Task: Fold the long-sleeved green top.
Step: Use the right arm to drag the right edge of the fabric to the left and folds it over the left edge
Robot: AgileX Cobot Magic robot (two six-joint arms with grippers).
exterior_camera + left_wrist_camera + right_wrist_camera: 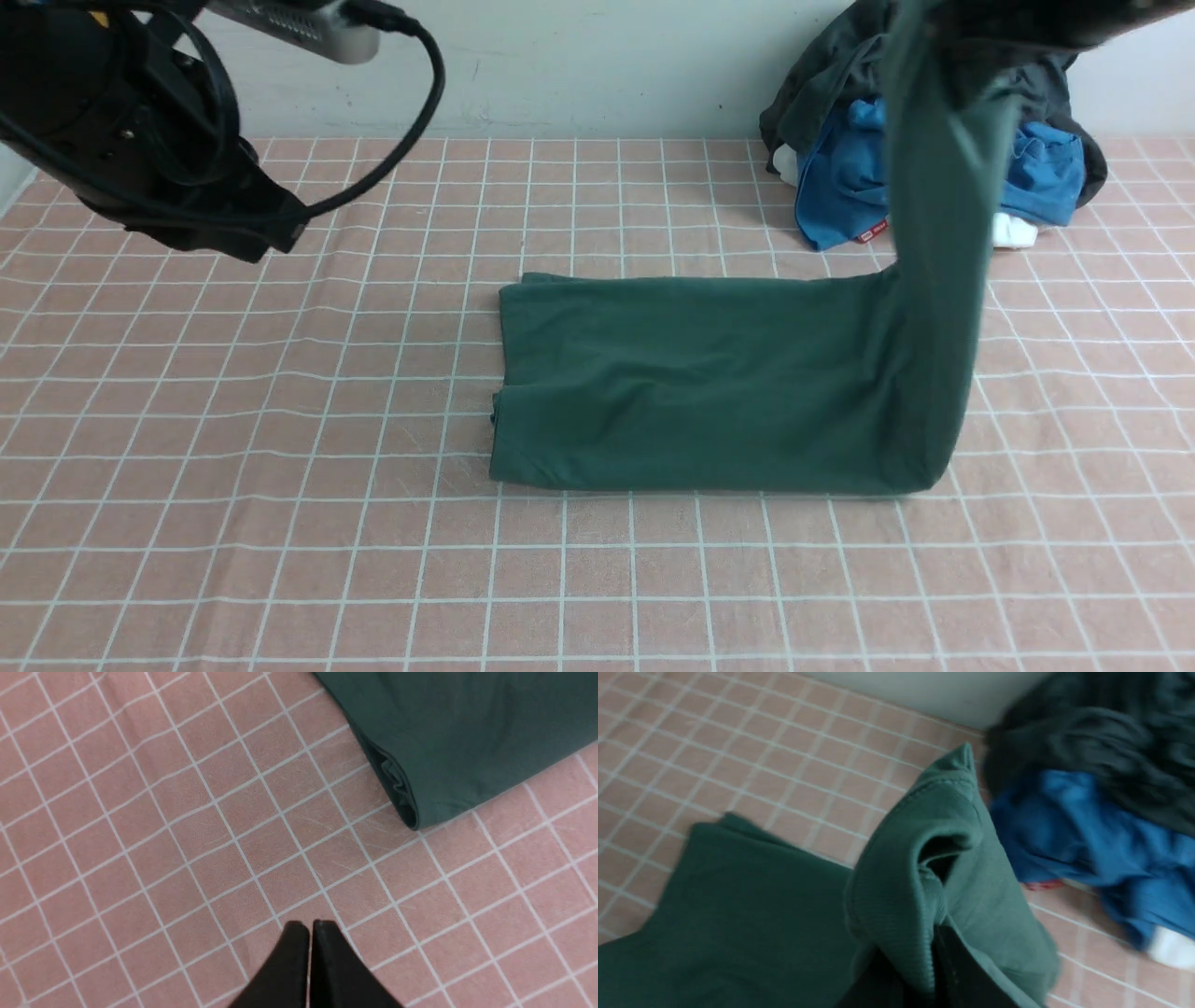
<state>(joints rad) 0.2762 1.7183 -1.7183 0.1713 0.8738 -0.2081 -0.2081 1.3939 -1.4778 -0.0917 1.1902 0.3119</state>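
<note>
Straight ahead in the front view, the green long-sleeved top [709, 383] is lying as a long folded band across the middle of the pink-checked worktop [280, 560], its left end sitting flat and square. Its right end is rising steeply off the surface and running out past the top edge of the picture. The left arm [140, 140] is hanging above the far left corner, well apart from the top. A charcoal garment [822, 84] and a blue garment [840, 187] are sitting heaped in the far right corner against the wall [607, 65], behind the lifted cloth.

Next, in the left wrist view, the left gripper [309, 933] is pressing its two black fingertips together with nothing between them, hovering over bare checked surface. A folded corner of the top, its layers showing at the edge, is lying near but apart.

Lastly, in the somewhat blurred right wrist view, the right gripper [936, 975] is pinching a ribbed edge of the top between its closed jaws, the fabric bunching over them. The blue and charcoal garments are lying just beyond the raised cloth.
</note>
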